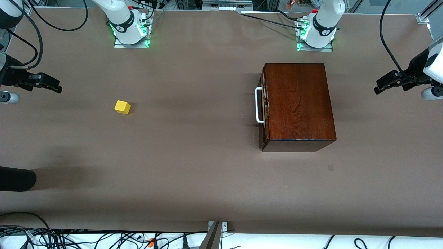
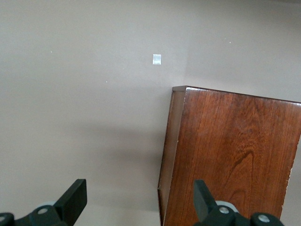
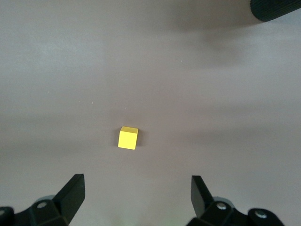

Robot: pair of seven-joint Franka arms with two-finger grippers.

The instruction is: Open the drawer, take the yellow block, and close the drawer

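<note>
Drawer (image 1: 263,103) shut, yellow block (image 1: 122,107) outside

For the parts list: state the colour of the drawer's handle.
White: the handle is a U-shaped bar on the drawer front, shown best in the front view.

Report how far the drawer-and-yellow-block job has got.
Done: nothing visible yet. The drawer sits shut in the wooden box, and the yellow block lies on the bare table toward the right arm's end. In hand: nothing; the left gripper and right gripper both hang open and empty at the table's ends. Left: opening the drawer, handling the block, closing the drawer.
</note>
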